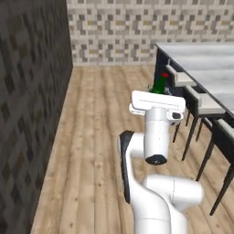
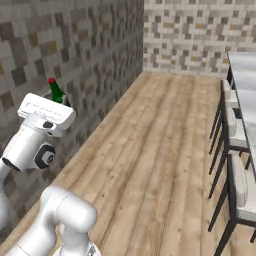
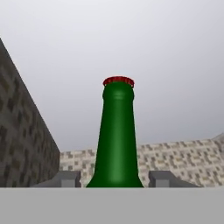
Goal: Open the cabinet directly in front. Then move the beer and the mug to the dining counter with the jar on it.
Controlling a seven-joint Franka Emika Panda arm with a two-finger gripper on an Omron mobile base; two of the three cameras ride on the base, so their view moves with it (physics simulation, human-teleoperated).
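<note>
Hand view has the green beer bottle (image 3: 116, 140) standing straight up between the two fingertips (image 3: 65, 178), red cap on top: the tool (image 3: 114, 179) grips it. Left base view shows it raised over the wooden floor (image 1: 91, 137), near the marble tabletop (image 1: 205, 64) and its chairs (image 1: 201, 107).

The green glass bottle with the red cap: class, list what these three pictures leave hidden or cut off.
- Green glass bottle: lower body cut off at the hand view's bottom; hidden behind the white wrist in both base views.
- Gripper: fingertips barely show, contact with the glass unclear.
- White marble counter: cropped by the right edge in both base views.
</note>
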